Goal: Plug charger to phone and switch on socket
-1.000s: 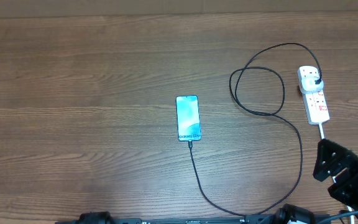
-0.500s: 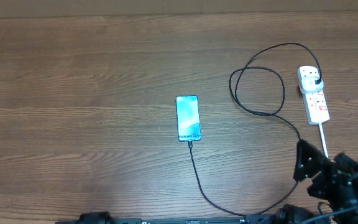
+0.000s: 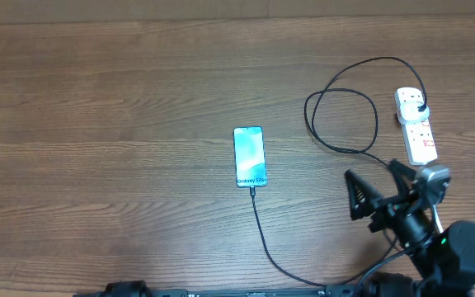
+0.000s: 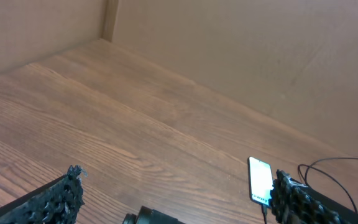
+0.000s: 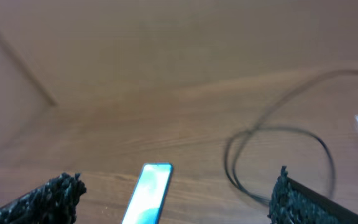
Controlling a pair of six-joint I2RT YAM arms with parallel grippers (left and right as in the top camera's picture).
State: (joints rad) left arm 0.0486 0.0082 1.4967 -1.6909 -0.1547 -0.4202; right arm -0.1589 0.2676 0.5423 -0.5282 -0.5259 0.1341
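Observation:
The phone (image 3: 250, 157) lies flat mid-table, cyan screen up; it also shows in the left wrist view (image 4: 260, 180) and the right wrist view (image 5: 151, 190). The charger cable (image 3: 262, 239) meets the phone's near edge, curves right, loops (image 3: 340, 115) and ends in a white plug head (image 3: 420, 106) seated in the white socket (image 3: 419, 136). My right gripper (image 3: 373, 180) hovers open and empty over the cable, just near-left of the socket. My left gripper (image 4: 178, 175) is open and empty, high at the near edge, and is out of the overhead view.
The socket's thick white cord (image 3: 427, 175) runs toward the near edge under my right arm. A plain brown wall (image 4: 241, 50) borders the far side of the wooden table (image 3: 97, 165). The right wrist view is blurred.
My right arm has swung from the near right corner leftward and farther onto the table, ending beside the socket. Phone, cable and socket have not moved.

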